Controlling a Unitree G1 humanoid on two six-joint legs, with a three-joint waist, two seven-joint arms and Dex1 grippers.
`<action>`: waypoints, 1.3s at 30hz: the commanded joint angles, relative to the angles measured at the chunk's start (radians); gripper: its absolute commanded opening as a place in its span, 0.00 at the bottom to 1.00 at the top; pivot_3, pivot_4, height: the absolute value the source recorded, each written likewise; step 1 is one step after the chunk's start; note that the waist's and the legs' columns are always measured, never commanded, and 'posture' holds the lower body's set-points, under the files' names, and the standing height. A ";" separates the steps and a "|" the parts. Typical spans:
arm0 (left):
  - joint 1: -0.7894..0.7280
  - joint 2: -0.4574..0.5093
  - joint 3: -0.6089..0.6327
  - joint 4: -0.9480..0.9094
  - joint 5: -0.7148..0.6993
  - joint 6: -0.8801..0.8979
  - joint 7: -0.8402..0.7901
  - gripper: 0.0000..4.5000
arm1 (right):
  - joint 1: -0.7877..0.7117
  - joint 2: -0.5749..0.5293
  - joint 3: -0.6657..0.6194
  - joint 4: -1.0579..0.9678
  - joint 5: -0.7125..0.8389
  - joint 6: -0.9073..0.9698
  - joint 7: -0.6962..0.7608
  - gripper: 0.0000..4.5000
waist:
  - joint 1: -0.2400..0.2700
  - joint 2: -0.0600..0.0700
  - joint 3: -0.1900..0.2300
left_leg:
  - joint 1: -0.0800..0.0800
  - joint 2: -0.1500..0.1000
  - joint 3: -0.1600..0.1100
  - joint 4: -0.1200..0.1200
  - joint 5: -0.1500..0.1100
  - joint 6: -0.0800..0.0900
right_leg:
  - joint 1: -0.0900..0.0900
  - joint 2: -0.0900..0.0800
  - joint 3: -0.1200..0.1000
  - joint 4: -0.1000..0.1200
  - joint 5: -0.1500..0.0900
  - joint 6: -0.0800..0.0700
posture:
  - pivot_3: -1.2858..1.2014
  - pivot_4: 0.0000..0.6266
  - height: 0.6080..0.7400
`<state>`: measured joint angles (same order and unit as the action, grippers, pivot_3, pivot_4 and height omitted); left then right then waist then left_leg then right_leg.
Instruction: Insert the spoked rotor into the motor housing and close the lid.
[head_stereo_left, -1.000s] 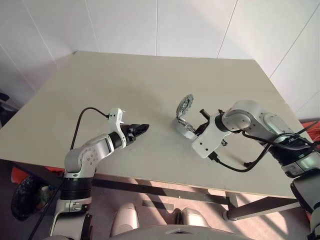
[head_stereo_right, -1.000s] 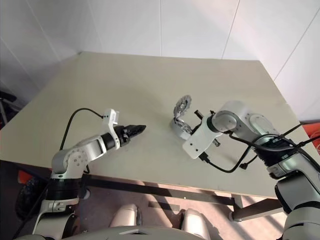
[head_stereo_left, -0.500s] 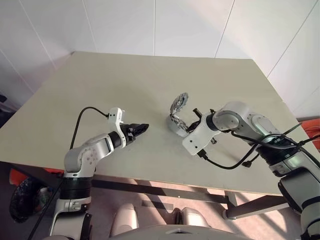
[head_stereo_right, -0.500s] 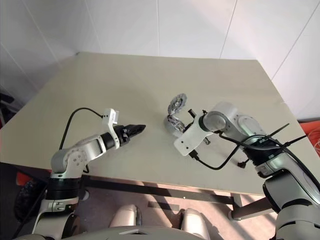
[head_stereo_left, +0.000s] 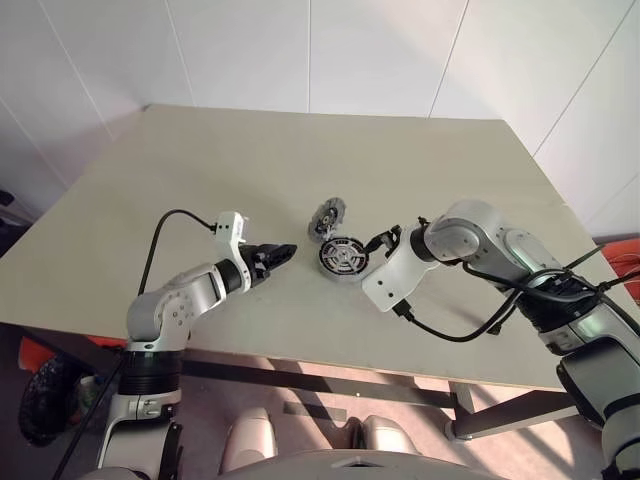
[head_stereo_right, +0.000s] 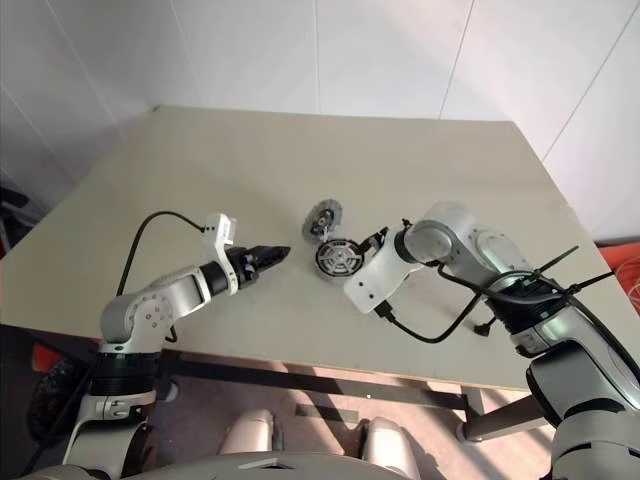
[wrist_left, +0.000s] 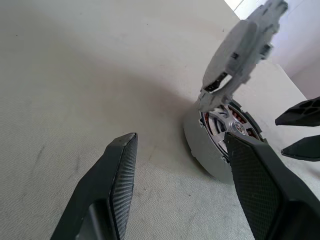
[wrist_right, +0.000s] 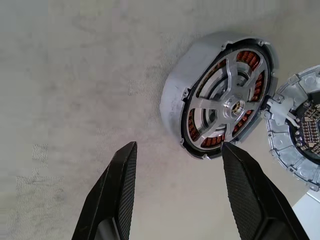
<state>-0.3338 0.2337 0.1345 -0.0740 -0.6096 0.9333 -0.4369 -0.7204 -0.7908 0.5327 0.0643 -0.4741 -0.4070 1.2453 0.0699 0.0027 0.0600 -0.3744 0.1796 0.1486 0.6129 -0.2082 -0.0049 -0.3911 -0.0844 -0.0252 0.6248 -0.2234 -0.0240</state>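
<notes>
The motor housing (head_stereo_left: 343, 258) lies flat on the table, open side up, between my two grippers. The spoked rotor (wrist_right: 227, 107) sits inside it, silver spokes and hub over the copper-coloured winding ring. The lid (head_stereo_left: 325, 216) stands upright, joined to the housing's far-left edge; its ribbed inner face (wrist_right: 302, 142) is turned toward the housing. My right gripper (head_stereo_left: 380, 241) is open just right of the housing, holding nothing. To the housing's left my left gripper (head_stereo_left: 283, 251) is open and points at it, with the housing (wrist_left: 220, 145) close to one fingertip.
The beige table (head_stereo_left: 200, 170) stretches wide behind and to the left of the housing. Its front edge (head_stereo_left: 300, 365) runs close below both arms. A black cable (head_stereo_left: 455, 332) loops from my right wrist over the table's front part.
My right gripper has opened and let go of the housing. The housing, held tilted off the table before, now lies flat further left with its lid standing up. The left arm has not moved.
</notes>
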 joint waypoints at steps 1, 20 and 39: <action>-0.021 0.007 0.011 -0.008 -0.008 -0.026 -0.011 0.66 | -0.040 -0.014 -0.008 0.008 0.053 -0.088 0.027 0.67 | 0.000 0.000 0.000 | 0.000 0.000 0.000 0.000 0.000 0.000 | 0.000 0.000 0.000 0.000 0.000 0.000 | 0.52 0.00 1.00; -0.024 0.015 0.013 -0.018 -0.018 -0.017 -0.011 0.66 | -0.139 0.092 0.036 0.296 -0.019 -0.172 -0.031 0.67 | -0.002 0.000 0.000 | 0.001 0.000 0.000 0.000 0.000 0.000 | 0.001 0.000 0.000 -0.001 0.000 -0.001 | 0.52 0.00 1.00; -0.010 0.016 0.022 -0.045 -0.026 -0.005 0.004 0.66 | -0.141 0.168 0.060 0.382 -0.046 -0.166 -0.077 0.67 | -0.002 0.000 0.000 | 0.002 0.000 0.000 0.000 0.000 0.000 | 0.002 0.000 0.000 0.000 0.000 -0.001 | 0.52 0.00 1.00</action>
<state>-0.3378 0.2399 0.1453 -0.0777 -0.6173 0.9282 -0.4318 -0.8435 -0.6211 0.5940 0.4397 -0.5153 -0.5669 1.1717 0.0675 0.0024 0.0601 -0.3728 0.1796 0.1487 0.6127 -0.2083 -0.0053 -0.3895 -0.0842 -0.0252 0.6243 -0.2230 -0.0247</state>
